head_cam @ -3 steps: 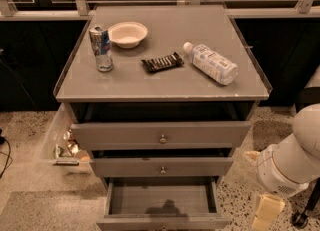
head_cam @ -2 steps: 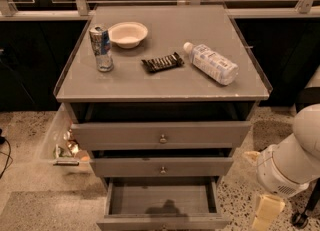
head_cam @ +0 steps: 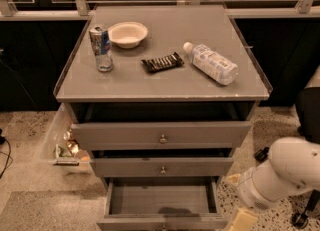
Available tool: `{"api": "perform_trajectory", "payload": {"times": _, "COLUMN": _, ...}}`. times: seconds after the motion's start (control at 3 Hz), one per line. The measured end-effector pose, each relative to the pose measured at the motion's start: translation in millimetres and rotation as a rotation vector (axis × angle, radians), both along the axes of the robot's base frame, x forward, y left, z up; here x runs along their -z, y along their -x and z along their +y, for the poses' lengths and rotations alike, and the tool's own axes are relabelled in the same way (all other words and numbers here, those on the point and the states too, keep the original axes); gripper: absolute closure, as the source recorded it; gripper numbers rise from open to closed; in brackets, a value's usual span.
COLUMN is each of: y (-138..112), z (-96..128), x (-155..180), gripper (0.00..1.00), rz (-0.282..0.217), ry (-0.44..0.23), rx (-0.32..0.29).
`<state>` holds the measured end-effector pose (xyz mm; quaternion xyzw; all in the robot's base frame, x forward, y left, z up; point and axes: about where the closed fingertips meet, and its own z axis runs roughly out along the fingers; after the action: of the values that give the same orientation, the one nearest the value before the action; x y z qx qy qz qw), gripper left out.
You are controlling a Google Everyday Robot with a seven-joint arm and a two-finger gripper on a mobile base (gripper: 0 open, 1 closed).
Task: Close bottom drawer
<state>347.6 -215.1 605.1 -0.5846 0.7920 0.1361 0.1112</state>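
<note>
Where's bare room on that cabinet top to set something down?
Bare: the cabinet top along its front, before the can, snack bar and bottle, and its back right corner. Crowded: back left, can by bowl. The gripper is low right, beside the bottom drawer.

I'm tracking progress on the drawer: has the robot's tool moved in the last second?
Yes. The beige tool, at bottom right, has shifted left and down, nearer the right side of the open grey bottom drawer.

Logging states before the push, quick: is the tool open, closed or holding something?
Tool: open. It is low at the right of the open bottom drawer, partly cut off by the picture's edge.
</note>
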Motion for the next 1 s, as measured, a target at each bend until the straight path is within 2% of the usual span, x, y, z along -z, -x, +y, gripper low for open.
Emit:
{"api": "perform_trajectory", "payload": {"times": 0.33, "y": -3.4, "z": 15.4, "x": 75.9, "gripper": 0.39, "rz": -0.003, "ry": -0.112, "rx": 0.036}}
{"api": "perform_trajectory", "payload": {"times": 0.67, "y": -3.2, "z": 31.6, "x": 137.3, "gripper": 0.63, "rz": 0.025, "ry": -0.180, "rx": 0.030}}
{"api": "perform_trajectory", "payload": {"times": 1.0, "y": 4.4, "z": 37.1, "x": 152.1, "gripper": 0.86, "rz": 0.055, "ry": -0.201, "rx": 0.033}}
